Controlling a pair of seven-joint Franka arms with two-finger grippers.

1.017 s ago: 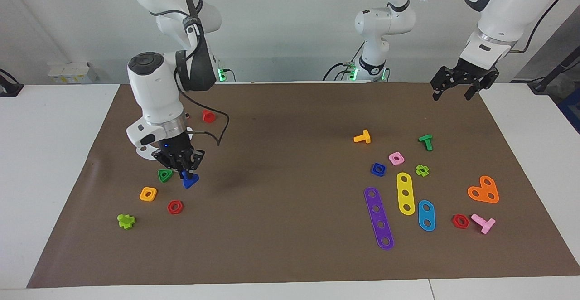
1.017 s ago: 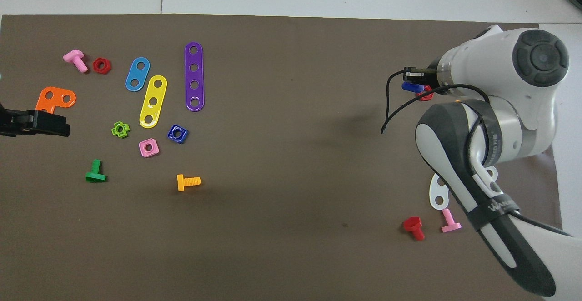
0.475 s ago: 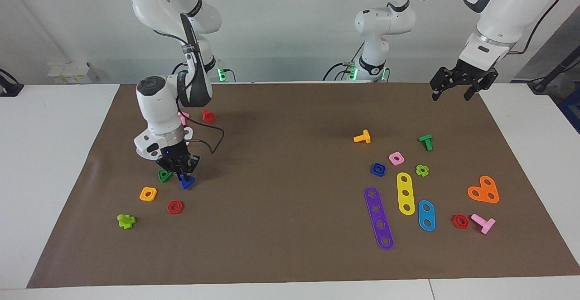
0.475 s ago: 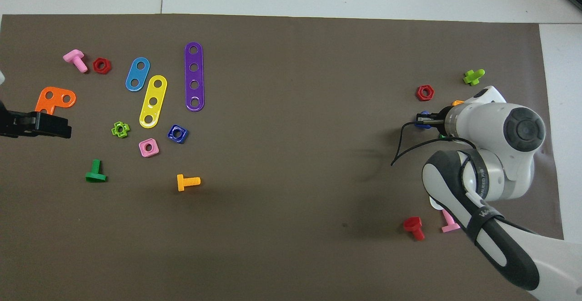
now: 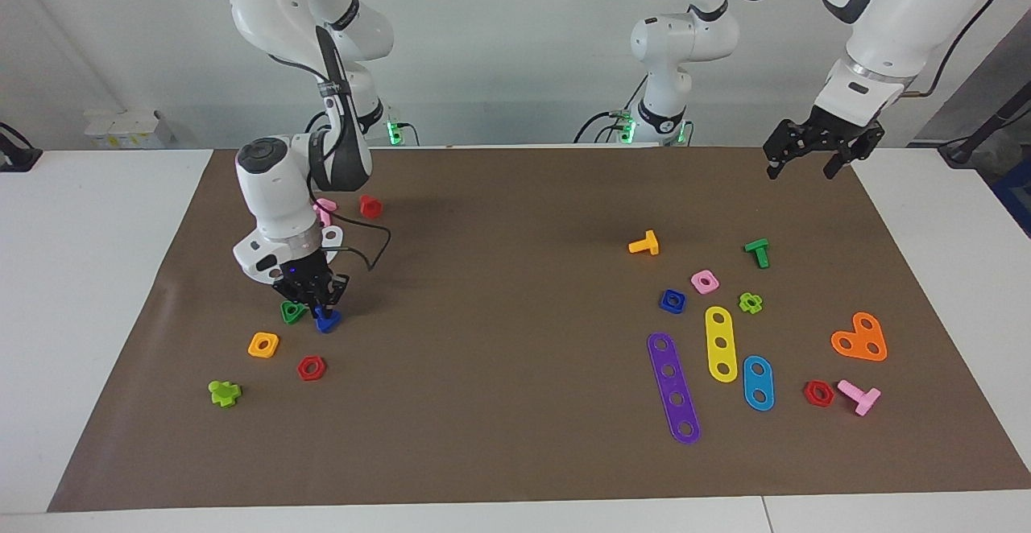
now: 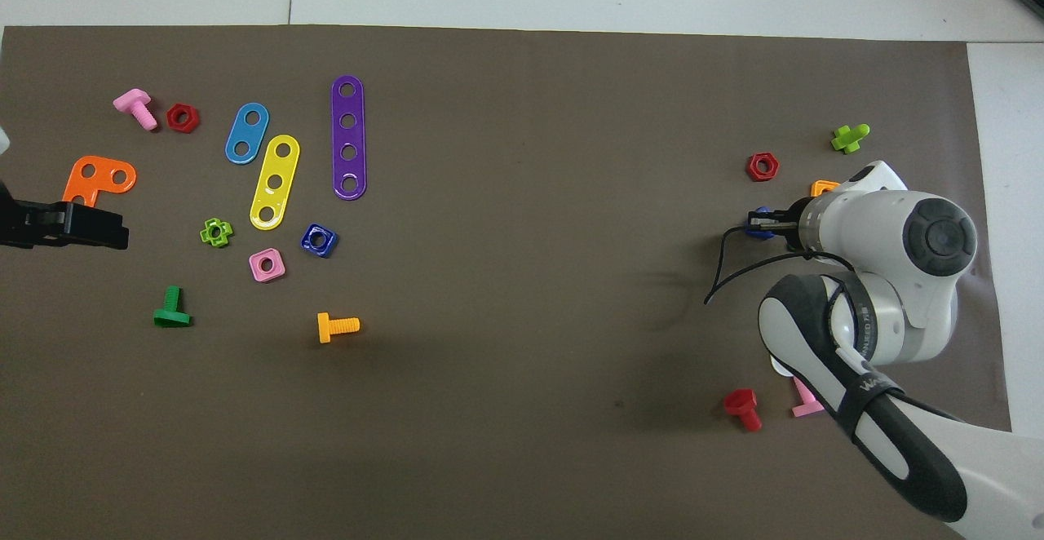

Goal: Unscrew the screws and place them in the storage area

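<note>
The dark-blue screw has its triangular head low at the mat, beside the green triangular nut, toward the right arm's end of the table. My right gripper points down and is shut on the screw. In the overhead view only a bit of the screw shows at the right gripper's tip; the arm hides the rest. My left gripper is open and empty, raised over the mat's edge at the left arm's end, and also shows in the overhead view.
An orange square nut, red hex nut and lime cross bolt lie by the screw. A red bolt and pink bolt lie nearer the robots. Strips, nuts and bolts lie toward the left arm's end.
My right gripper has come down with the blue screw, from above the mat to its surface beside the green nut. The left arm has stayed still.
</note>
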